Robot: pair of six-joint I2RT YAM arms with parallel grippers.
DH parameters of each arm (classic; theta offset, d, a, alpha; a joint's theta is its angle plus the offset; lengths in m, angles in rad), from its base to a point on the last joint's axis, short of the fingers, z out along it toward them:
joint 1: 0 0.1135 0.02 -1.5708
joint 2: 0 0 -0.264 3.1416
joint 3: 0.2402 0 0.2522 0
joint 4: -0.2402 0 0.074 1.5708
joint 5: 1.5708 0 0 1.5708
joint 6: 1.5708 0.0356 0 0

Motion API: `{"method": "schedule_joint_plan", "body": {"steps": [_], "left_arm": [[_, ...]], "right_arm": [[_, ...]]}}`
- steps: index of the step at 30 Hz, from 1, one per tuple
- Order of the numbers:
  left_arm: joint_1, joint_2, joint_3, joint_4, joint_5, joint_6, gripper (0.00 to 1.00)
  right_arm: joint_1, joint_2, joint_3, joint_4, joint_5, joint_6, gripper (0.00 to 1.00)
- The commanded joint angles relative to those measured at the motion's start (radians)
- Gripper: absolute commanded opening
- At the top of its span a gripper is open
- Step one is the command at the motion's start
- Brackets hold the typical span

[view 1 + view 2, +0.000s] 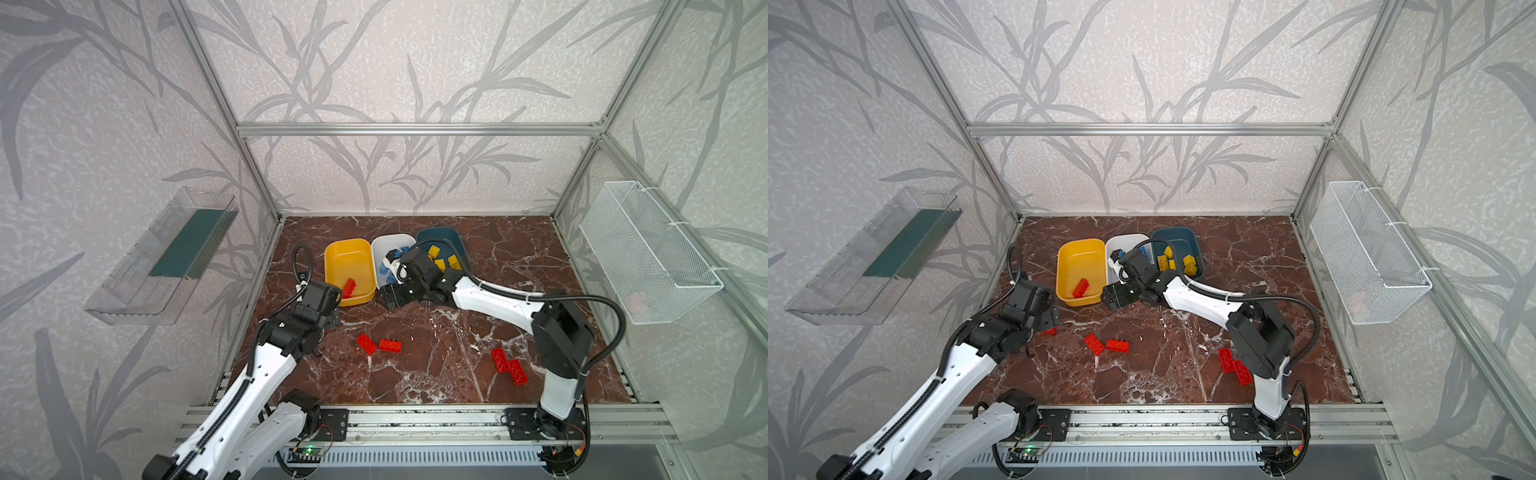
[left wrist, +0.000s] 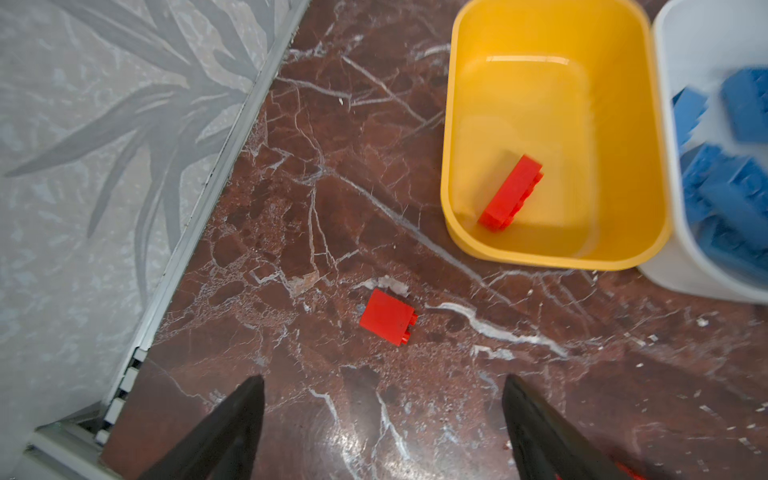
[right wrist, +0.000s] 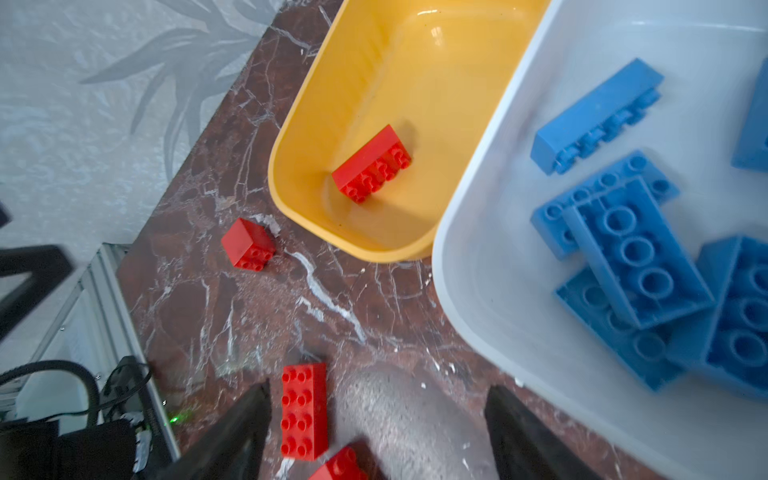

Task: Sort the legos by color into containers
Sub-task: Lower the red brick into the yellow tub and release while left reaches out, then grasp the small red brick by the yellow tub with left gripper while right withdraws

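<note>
Red-brown marble tabletop (image 1: pixel 415 374) inside a metal-framed booth with leaf-print walls. Three tubs stand in a row toward the back, close side by side: yellow tub (image 1: pixel 330 266), white tub (image 1: pixel 395 240), teal tub (image 1: pixel 440 233).

- Yellow tub: one long red brick (image 1: pixel 349 287), tipped on its side near the front wall.
- White tub: heap of blue bricks (image 3: pixel 636 257).
- Teal tub: several yellow bricks (image 1: pixel 434 252) (count unclear, arm in the way).

Loose on the table:
- small red brick (image 2: pixel 388 316), just ahead of the left gripper (image 2: pixel 383 377)
- pair of red bricks (image 1: pixel 390 345), touching, near the middle
- second pair (image 1: pixel 500 360), side by side near the right arm's base

Left gripper: fingers spread, nothing between them, over bare table near the yellow tub's front corner. Right gripper (image 3: pixel 379 386): fingers spread too, empty, at the white tub's front edge.
</note>
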Motion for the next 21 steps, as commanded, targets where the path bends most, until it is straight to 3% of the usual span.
{"method": "schedule_joint_plan", "body": {"steps": [1, 8, 21], "left_arm": [[0.010, 0.049, 0.027, -0.039, 0.024, 0.011, 0.87], [0.074, 0.228, 0.020, -0.015, 0.135, 0.041, 0.90], [0.193, 0.473, 0.021, 0.028, 0.270, 0.070, 0.87]], "right_arm": [[-0.016, -0.096, -0.215, 0.203, 0.025, 0.077, 0.82], [-0.037, -0.234, -0.495, 0.309, 0.037, 0.127, 0.82], [-0.105, -0.343, -0.567, 0.368, -0.034, 0.192, 0.82]]}}
